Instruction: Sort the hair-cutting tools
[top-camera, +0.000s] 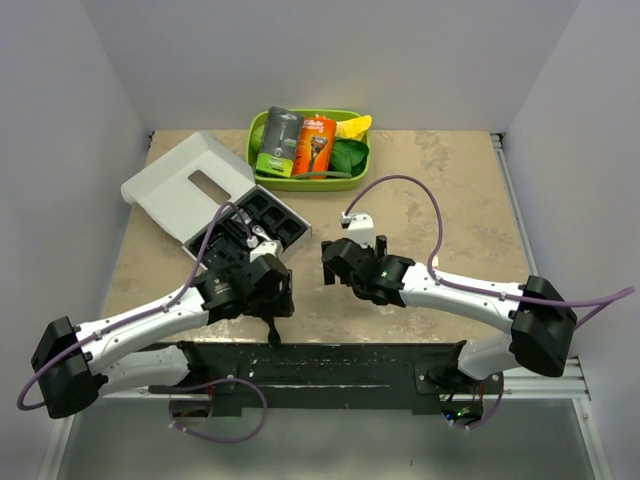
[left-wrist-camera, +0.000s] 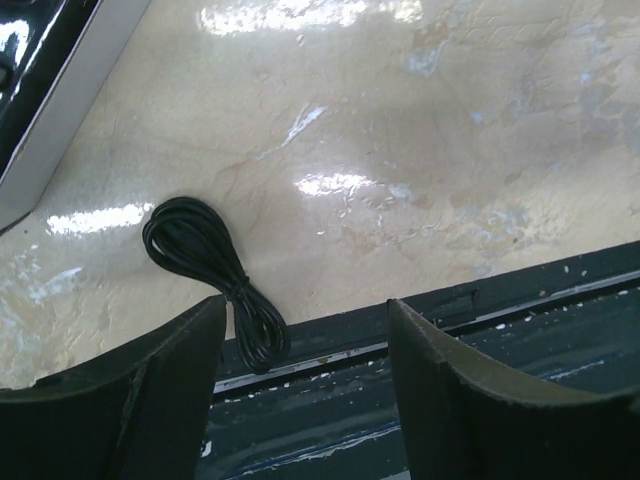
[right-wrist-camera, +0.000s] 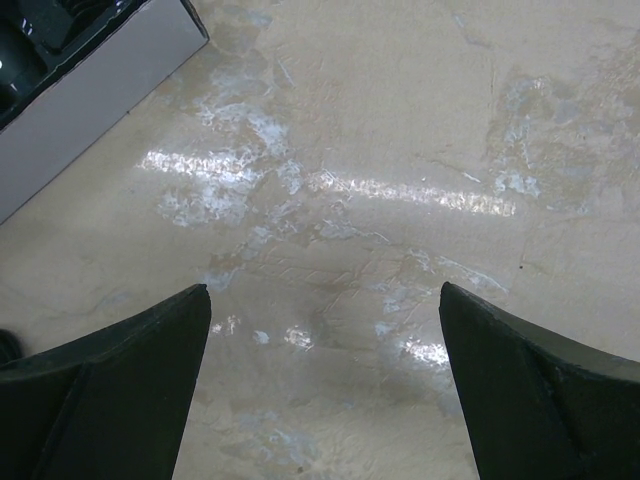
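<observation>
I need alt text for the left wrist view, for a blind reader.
A coiled black cable lies on the beige table, its end over the dark rail, ahead of the open left gripper. A white box's edge shows top left.

The top camera looks steeply down from above and behind the arm bases over the whole beige marbled counter (top-camera: 440, 200). Both wrist cameras skim that counter closely, each catching an edge of the white cardboard box (left-wrist-camera: 60, 100) upper-left.

tray (top-camera: 305, 186): rear centre of table (top-camera: 440, 200) | box (top-camera: 180, 190): left of tray | coiled cord (left-wrist-camera: 250, 315): front edge, before box
</observation>
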